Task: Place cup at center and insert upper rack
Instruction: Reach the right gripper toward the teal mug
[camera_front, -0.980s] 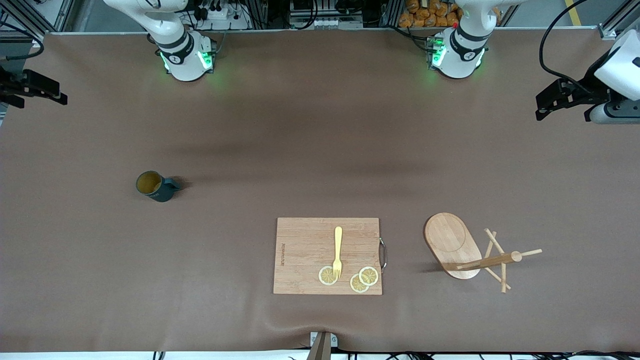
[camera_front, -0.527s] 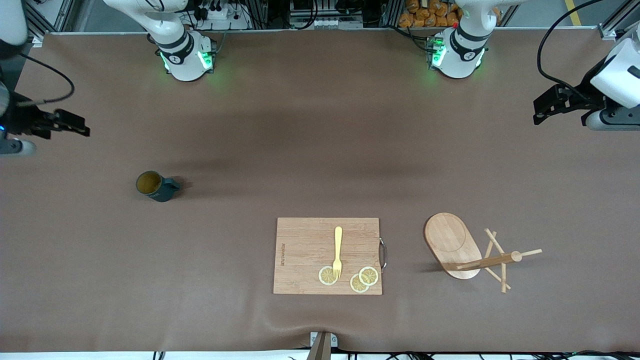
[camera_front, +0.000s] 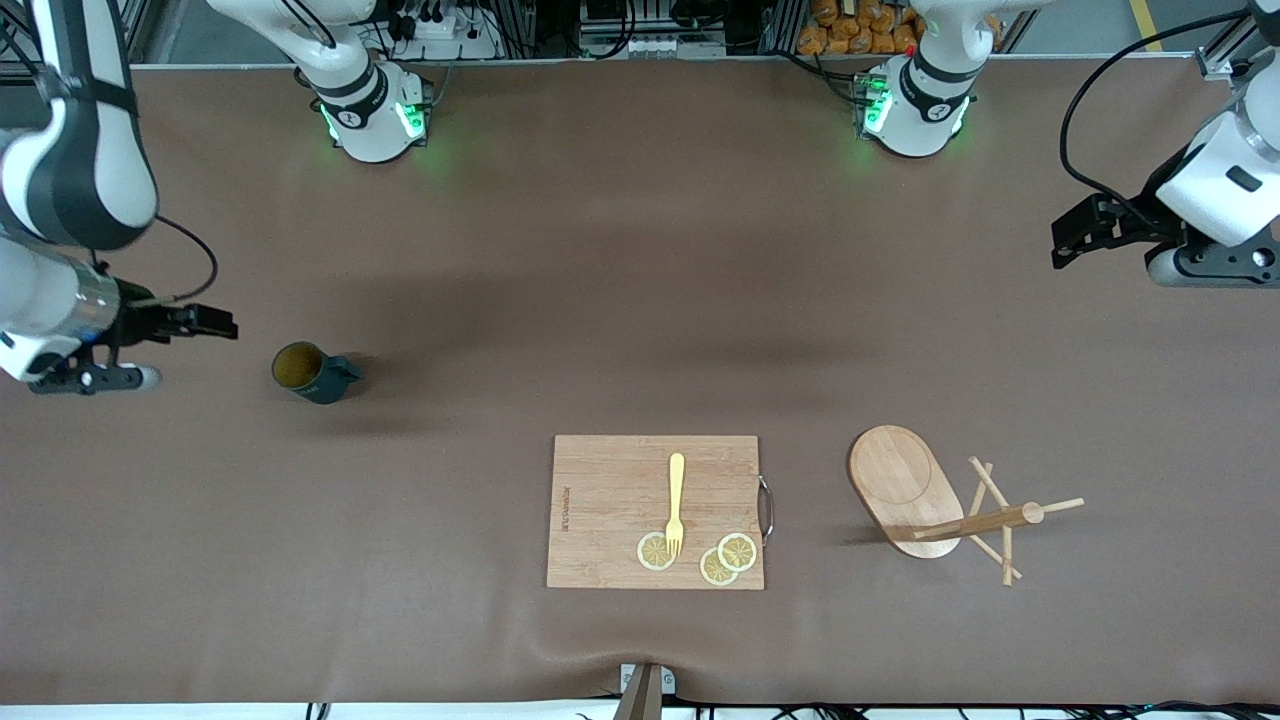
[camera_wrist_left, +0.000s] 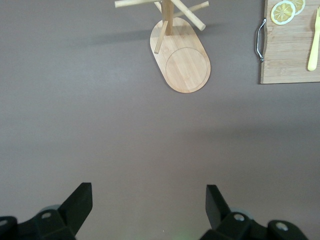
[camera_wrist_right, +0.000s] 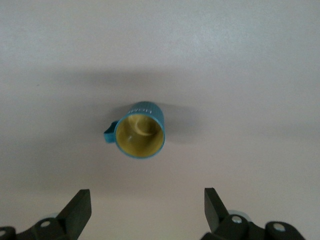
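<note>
The cup stands upright on the surface toward the right arm's end, handle pointing toward the cutting board. The right gripper, jaws wide and empty, hovers high above the table, still short of the cup, and is clearly the nearer one. The left gripper, also wide, hangs well apart from the upper rack.

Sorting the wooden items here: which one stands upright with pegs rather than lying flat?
The upper rack, toward the left arm's end: an oval base, post and thin pegs. The cutting board lies flat, carrying a fork and lemon slices.
</note>
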